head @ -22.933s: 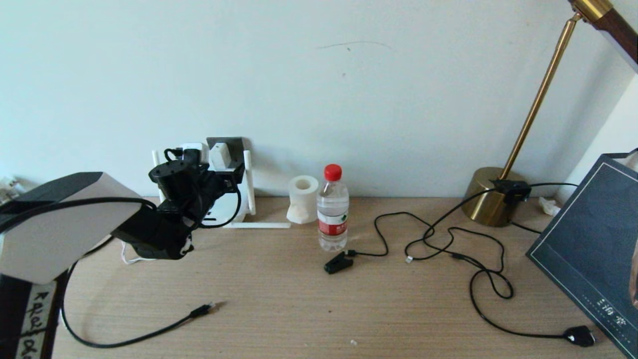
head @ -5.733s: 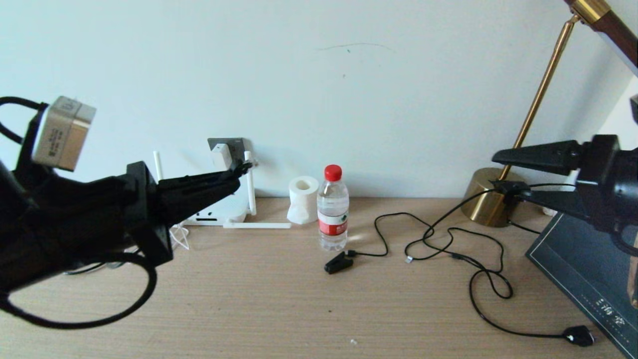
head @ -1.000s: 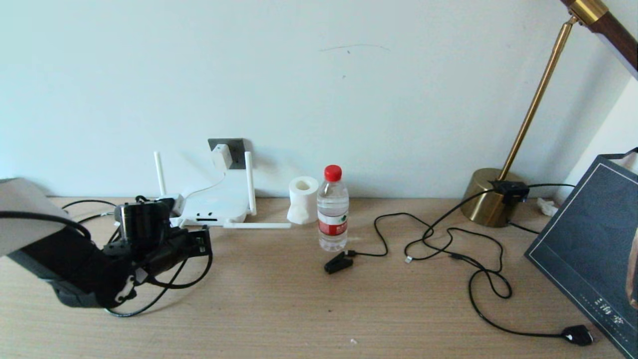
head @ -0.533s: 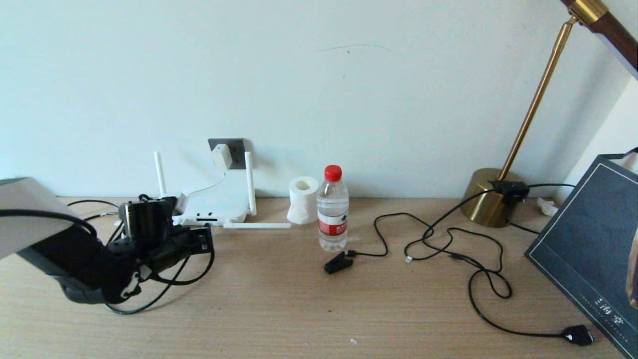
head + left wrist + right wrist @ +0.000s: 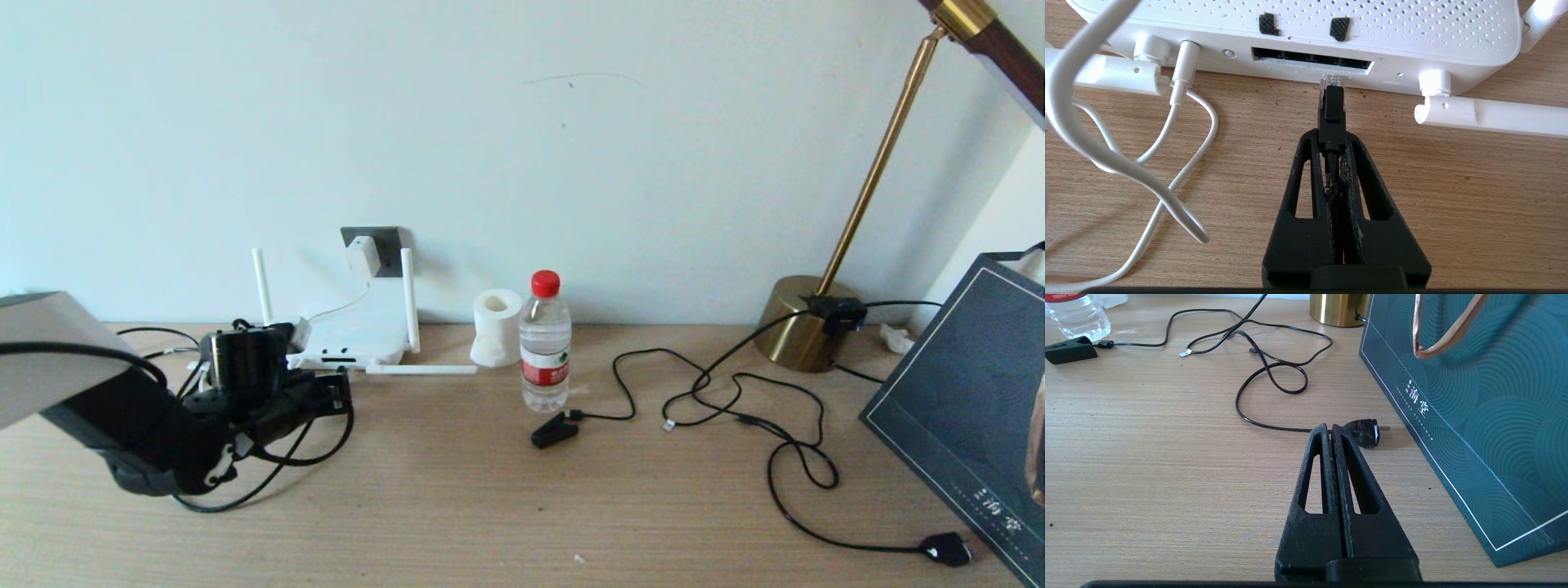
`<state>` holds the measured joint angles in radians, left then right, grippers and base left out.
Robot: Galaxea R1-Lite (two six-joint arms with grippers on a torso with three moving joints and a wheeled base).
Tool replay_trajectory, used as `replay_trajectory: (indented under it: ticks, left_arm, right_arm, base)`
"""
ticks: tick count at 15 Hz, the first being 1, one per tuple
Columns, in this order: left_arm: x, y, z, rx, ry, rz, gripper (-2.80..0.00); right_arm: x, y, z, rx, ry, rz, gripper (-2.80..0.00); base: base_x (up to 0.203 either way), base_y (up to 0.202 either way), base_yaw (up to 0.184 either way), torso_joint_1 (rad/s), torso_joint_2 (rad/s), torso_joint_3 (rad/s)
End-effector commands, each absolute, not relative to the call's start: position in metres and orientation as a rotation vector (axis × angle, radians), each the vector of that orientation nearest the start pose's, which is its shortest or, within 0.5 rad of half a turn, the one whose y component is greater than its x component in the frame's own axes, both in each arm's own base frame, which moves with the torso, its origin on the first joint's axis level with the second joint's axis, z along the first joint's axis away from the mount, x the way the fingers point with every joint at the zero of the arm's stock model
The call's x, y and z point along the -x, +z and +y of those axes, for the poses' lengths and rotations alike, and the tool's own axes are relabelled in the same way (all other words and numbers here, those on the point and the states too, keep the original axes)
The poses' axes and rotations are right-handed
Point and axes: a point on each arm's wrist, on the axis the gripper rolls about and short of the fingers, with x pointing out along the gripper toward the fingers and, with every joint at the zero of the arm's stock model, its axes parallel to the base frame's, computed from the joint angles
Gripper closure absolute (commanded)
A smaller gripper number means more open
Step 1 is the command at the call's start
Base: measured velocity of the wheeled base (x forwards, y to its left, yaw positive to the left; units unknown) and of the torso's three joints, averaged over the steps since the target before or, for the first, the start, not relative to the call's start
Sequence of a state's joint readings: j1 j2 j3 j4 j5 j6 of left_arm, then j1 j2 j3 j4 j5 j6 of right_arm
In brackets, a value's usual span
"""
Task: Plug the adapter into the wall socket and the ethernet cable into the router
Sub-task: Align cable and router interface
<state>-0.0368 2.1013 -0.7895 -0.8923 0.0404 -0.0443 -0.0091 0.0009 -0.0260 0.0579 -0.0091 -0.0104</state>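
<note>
**Q:** Fingers first: what are they doing?

**A:** Fingers of the left gripper point(image 5: 1333, 151) are pinched together on the black boot of the ethernet cable point(image 5: 1332, 108), low over the desk point(image 5: 506, 490). Its clear plug tip points at the router point(image 5: 1412, 32), just short of the dark port strip point(image 5: 1312, 63). The right gripper point(image 5: 1331, 430) is closed on nothing, parked above the desk near a black mains plug point(image 5: 1365, 433) and a teal gift bag point(image 5: 1474, 396).

**Q:** And farther back?

**A:** The adapter point(image 5: 362, 256) sits in the wall socket point(image 5: 384, 238), its white cord point(image 5: 1126, 163) running down to the router.

**Q:** What could go wrong?

**A:** The tip looks slightly low against the port opening; pushed forward so, it may butt the casing and shove the light router back.

**Q:** Anything unclear?

**A:** In the head view the arm hides the plug, and I cannot tell which port it faces.
</note>
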Motion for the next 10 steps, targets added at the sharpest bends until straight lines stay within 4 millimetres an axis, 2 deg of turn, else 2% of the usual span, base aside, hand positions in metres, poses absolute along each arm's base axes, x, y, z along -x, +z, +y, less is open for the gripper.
replay_trajectory:
  ticks: [1, 10]
  left_arm:
    - [-0.3636, 0.0676, -0.0125, 0.028, 0.014, 0.414, 0.00]
    - [-0.3634, 0.0669, -0.0125, 0.028, 0.014, 0.417, 0.00]
  right_arm:
    - [0.0248, 0.0767, 0.0000, 0.011, -0.018, 0.034, 0.00]
    - [0.0248, 0.0767, 0.0000, 0.011, -0.018, 0.034, 0.00]
  base:
    - [0.000, 0.000, 0.000, 0.000, 0.00, 0.000]
    - [0.000, 0.000, 0.000, 0.000, 0.00, 0.000]
